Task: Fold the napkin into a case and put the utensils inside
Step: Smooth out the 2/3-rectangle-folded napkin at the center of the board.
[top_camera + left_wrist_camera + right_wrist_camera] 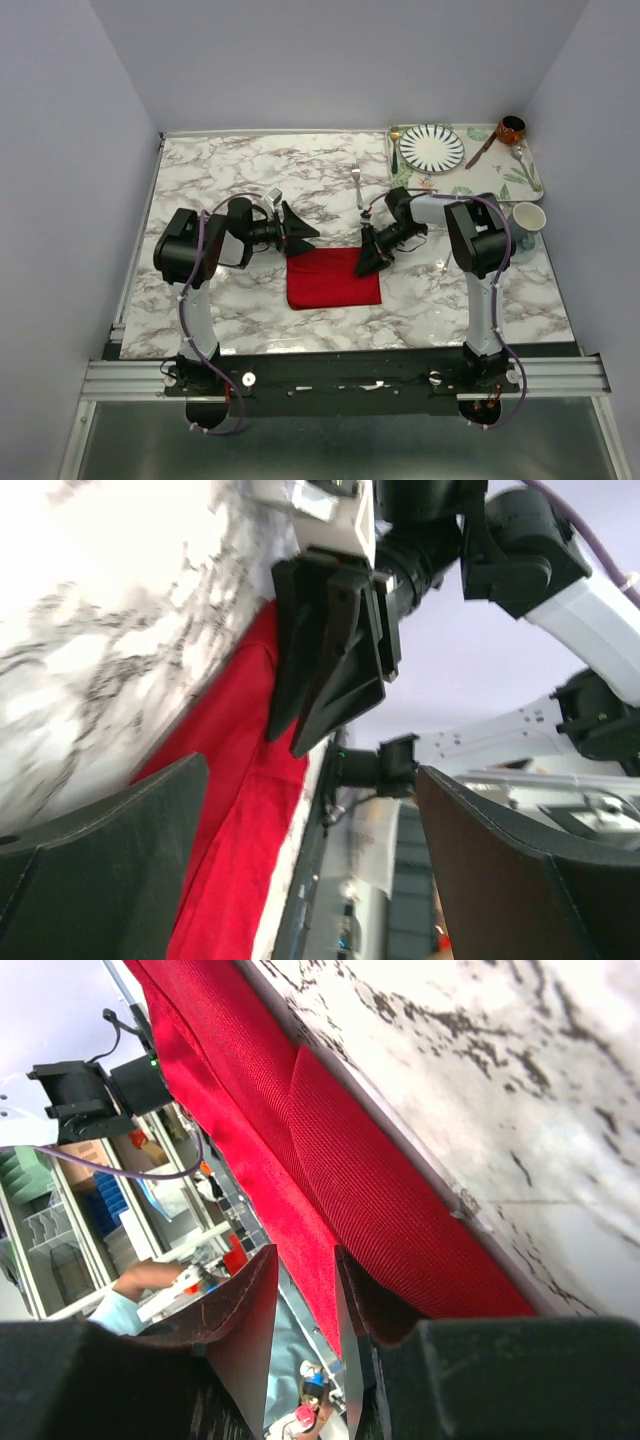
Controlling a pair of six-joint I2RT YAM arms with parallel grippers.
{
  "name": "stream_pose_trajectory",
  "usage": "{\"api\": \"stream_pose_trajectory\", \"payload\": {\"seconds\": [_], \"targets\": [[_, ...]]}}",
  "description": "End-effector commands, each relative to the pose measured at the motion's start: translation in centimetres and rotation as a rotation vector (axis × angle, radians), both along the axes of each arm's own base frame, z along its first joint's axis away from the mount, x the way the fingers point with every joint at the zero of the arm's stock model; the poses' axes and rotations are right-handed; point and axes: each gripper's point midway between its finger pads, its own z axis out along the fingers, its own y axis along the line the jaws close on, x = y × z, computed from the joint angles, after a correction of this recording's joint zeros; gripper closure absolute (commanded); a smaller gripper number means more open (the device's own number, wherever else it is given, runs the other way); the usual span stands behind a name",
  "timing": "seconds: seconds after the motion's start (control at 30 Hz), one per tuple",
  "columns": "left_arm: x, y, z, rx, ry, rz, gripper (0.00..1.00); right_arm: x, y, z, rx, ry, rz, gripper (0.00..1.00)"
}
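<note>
The napkin (333,285) lies mid-table as a flat folded rectangle, wider than a case should be. The fork (357,186) lies apart on the table (230,180), beyond the napkin's far edge.

The left claw (303,236) gapes wide with nothing in it, hovering at the napkin's far left corner. The right claw (368,262) sits at the far right edge, its jaws drawn to a narrow slit. We cannot tell whether cloth is pinched between them.

What worries us most is the grip. If the right claw has only the top layer, or none, a pull would probably open the fold or drag the whole cloth across the slick top. A skewed pull would likely give a crooked pocket too tight for the fork. The two claws face each other near the same edge, so closing in together risks a knock. A high sweep over the far edge could also flick the fork away.

For room, we see bare table to the left and near side of the napkin. The right is tighter, with the mug (527,218) and tray (541,186) beyond the right arm.
</note>
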Motion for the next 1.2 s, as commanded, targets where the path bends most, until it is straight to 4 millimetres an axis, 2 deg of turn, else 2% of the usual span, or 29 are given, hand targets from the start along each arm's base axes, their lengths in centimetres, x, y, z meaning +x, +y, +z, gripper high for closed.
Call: {"api": "stream_pose_trajectory", "payload": {"seconds": [0.0, 0.07, 0.1, 0.17, 0.27, 0.37, 0.47, 0.5, 0.6, 0.67, 0.7, 0.8, 0.93, 1.0, 1.17], "targets": [[0.8, 2.8, 0.5, 0.205, -0.175, 0.039, 0.01, 0.0, -2.5, -4.6, -0.152, -0.077, 0.029, 0.61], [0.9, 3.2, 1.2, 0.281, -0.27, 0.029, 0.01, 0.4, -2.3, -3.8, -0.136, -0.113, 0.031, 0.59], [0.7, 3.0, 2.6, 0.289, -0.321, 0.02, 0.01, 0.4, -2.2, -3.6, -0.126, -0.122, 0.033, 0.58], [0.2, 2.8, 3.5, 0.288, -0.328, 0.004, 0.01, 0.5, -1.9, -2.6, -0.102, -0.138, 0.033, 0.55], [-1.2, 1.0, 3.8, 0.266, -0.326, -0.048, 0.01, 0.5, -1.5, -1.1, -0.057, -0.153, 0.029, 0.49], [-2.6, -0.9, 2.7, 0.27, -0.319, -0.095, 0.01, 0.4, -0.7, 0.6, 0.004, -0.155, 0.026, 0.43], [-3.2, -1.8, 0.4, 0.297, -0.279, -0.114, 0.01, 0.3, 0.2, 3.4, 0.08, -0.179, 0.032, 0.36], [-3.2, -1.8, -0.9, 0.316, -0.253, -0.113, 0.01, 0.1, 0.8, 5.4, 0.134, -0.193, 0.035, 0.34], [-3.2, -1.5, -3.1, 0.347, -0.205, -0.127, 0.01, 0.4, 1.5, 8.8, 0.21, -0.211, 0.026, 0.28], [-3.2, -1.4, -4.0, 0.37, -0.205, -0.138, 0.01, 1.3, 1.9, 10.8, 0.233, -0.261, 0.024, 0.27], [-3.2, -1.3, -4.5, 0.381, -0.196, -0.14, 0.01, 1.6, 2.0, 11.0, 0.223, -0.262, 0.015, 0.27], [-3.0, -1.3, -4.9, 0.393, -0.186, -0.144, 0.01, 2.9, 2.3, 10.1, 0.197, -0.252, 0.001, 0.26], [-2.6, -1.1, -5.0, 0.409, -0.186, -0.136, 0.01, 3.6, 2.1, 6.9, 0.136, -0.209, -0.007, 0.26], [-2.5, -1.0, -5.2, 0.413, -0.179, -0.132, 0.01, 3.3, 1.7, 4.9, 0.107, -0.168, -0.007, 0.26], [-2.8, -0.8, -5.8, 0.417, -0.145, -0.125, 0.01, 0.3, 0.1, 1.1, 0.049, -0.066, 0.003, 0.26]]}}
